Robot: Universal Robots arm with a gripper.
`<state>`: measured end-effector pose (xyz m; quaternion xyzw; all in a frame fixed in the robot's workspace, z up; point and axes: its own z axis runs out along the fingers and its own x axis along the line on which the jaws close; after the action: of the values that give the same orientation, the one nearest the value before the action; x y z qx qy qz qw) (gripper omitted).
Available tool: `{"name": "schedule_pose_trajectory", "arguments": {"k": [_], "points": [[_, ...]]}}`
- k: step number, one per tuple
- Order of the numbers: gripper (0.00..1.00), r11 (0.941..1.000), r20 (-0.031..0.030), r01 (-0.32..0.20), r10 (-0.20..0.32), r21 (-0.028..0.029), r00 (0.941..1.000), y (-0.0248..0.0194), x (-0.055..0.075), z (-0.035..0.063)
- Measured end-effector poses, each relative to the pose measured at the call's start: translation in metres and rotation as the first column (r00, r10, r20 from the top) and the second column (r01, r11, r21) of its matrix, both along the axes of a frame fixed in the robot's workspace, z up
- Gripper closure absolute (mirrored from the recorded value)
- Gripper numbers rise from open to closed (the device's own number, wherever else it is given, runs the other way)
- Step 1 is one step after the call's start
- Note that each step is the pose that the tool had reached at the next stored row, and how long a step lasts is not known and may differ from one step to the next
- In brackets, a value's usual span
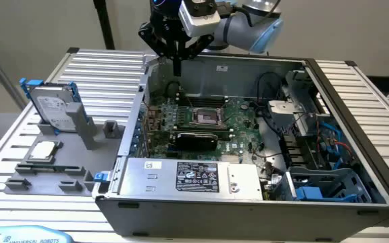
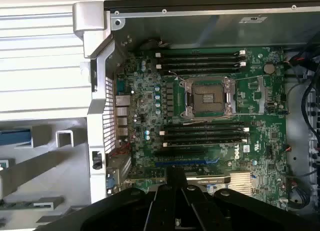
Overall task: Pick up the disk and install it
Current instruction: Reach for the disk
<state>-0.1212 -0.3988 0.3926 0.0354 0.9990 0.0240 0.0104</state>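
Note:
The disk (image 1: 51, 107), a silver-grey drive in a blue carrier frame, stands upright in a grey fixture (image 1: 66, 152) on the table at the exterior view's left, outside the computer case. My gripper (image 1: 177, 68) hangs above the case's rear left corner, well to the right of the disk and apart from it. Its black fingers point straight down, pressed together, with nothing between them. In the wrist view the gripper (image 2: 175, 183) hovers over the green motherboard (image 2: 210, 136), near its expansion slots.
The open computer case (image 1: 343, 116) holds the motherboard with an empty processor socket (image 1: 206, 117), a grey power-supply box (image 1: 188, 177) at the front and a blue drive cage (image 1: 326, 186) at the front right. A small silver processor chip (image 1: 44, 149) lies on the grey fixture.

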Motion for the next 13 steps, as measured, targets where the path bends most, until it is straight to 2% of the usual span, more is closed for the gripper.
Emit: {"name": "schedule_pose_trajectory", "arguments": {"k": [13], "points": [[0.89,1.0,0.0,0.0,0.0,0.0,1.0,0.0,0.0,0.0]]}}
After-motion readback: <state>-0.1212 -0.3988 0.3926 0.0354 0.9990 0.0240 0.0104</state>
